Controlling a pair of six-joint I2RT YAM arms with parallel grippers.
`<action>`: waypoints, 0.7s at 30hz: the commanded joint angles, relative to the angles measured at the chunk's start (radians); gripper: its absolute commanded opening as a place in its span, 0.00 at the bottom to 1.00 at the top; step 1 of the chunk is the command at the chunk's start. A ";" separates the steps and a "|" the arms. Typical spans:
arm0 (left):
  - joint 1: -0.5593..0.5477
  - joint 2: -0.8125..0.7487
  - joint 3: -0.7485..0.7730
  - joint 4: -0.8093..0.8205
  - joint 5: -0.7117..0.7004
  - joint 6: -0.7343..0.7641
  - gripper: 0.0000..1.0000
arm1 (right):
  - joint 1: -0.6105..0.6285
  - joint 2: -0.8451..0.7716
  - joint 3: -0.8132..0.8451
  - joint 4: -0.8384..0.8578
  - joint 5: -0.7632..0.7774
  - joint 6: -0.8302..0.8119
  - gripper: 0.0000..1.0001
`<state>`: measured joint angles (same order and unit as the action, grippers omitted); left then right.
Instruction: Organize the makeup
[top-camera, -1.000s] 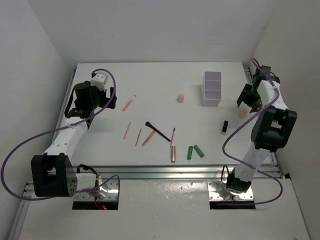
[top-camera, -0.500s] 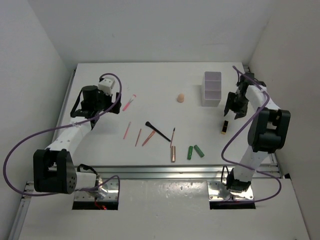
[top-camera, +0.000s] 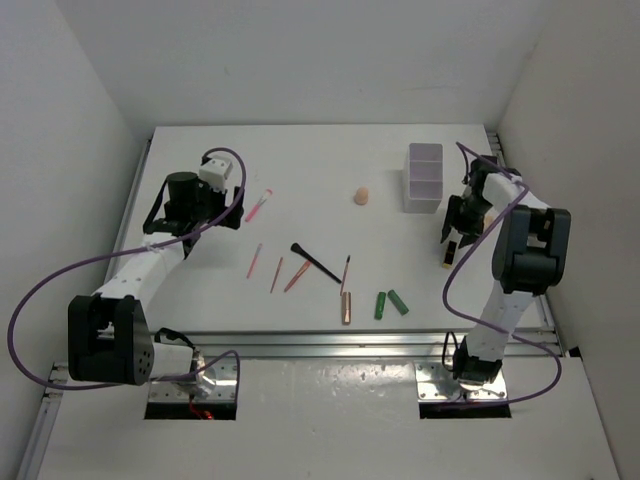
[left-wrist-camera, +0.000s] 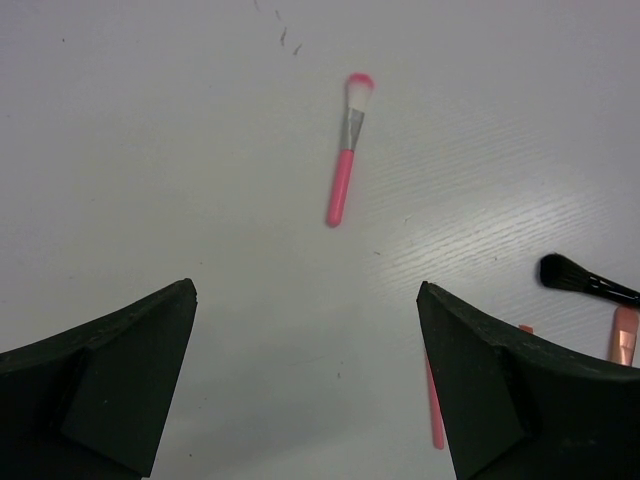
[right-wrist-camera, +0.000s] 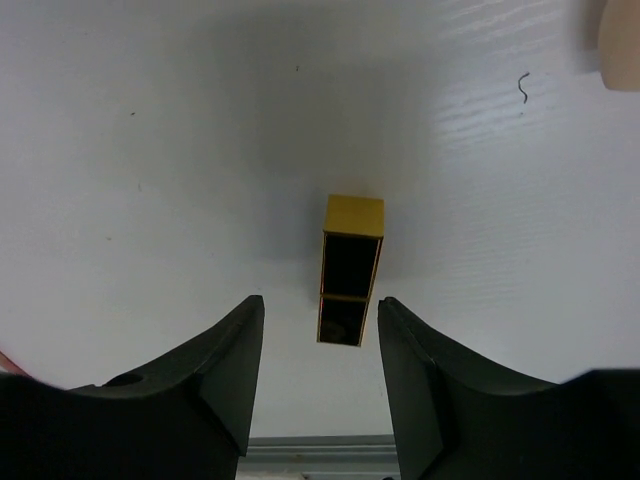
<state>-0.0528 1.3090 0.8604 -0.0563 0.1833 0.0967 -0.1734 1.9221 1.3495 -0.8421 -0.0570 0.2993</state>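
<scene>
My left gripper (top-camera: 218, 207) (left-wrist-camera: 305, 295) is open and empty, hovering over bare table left of a pink-handled brush (top-camera: 258, 206) (left-wrist-camera: 345, 160). Thin pink pencils (top-camera: 277, 274), a black brush (top-camera: 315, 263) (left-wrist-camera: 575, 275), a rose-gold tube (top-camera: 347, 307) and two green tubes (top-camera: 389, 303) lie mid-table. One beige sponge (top-camera: 361, 196) sits near the back; another (right-wrist-camera: 620, 40) shows at the right wrist view's corner. My right gripper (top-camera: 452, 232) (right-wrist-camera: 320, 305) is open just above a black-and-gold lipstick (top-camera: 450, 253) (right-wrist-camera: 350, 270), whose near end lies between the fingertips.
The white translucent compartment box (top-camera: 424, 177) stands at the back right, just left of my right arm. A metal rail (top-camera: 350, 343) runs along the table's near edge. White walls close in on both sides.
My right gripper has swung from the right edge inward and down over the lipstick. My left gripper has shifted a little right toward the pink brush. No item has moved.
</scene>
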 joint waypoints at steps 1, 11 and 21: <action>-0.009 -0.025 -0.011 0.026 -0.007 -0.003 0.99 | 0.006 0.035 0.037 0.015 0.008 0.011 0.50; -0.009 -0.043 -0.023 0.026 -0.007 -0.003 0.99 | 0.008 0.080 0.030 0.012 0.103 -0.012 0.45; -0.009 -0.043 -0.032 0.026 -0.007 -0.003 0.99 | 0.006 0.072 0.014 0.064 0.098 -0.052 0.18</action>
<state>-0.0532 1.2984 0.8379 -0.0540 0.1776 0.0967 -0.1730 2.0083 1.3529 -0.8223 0.0269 0.2684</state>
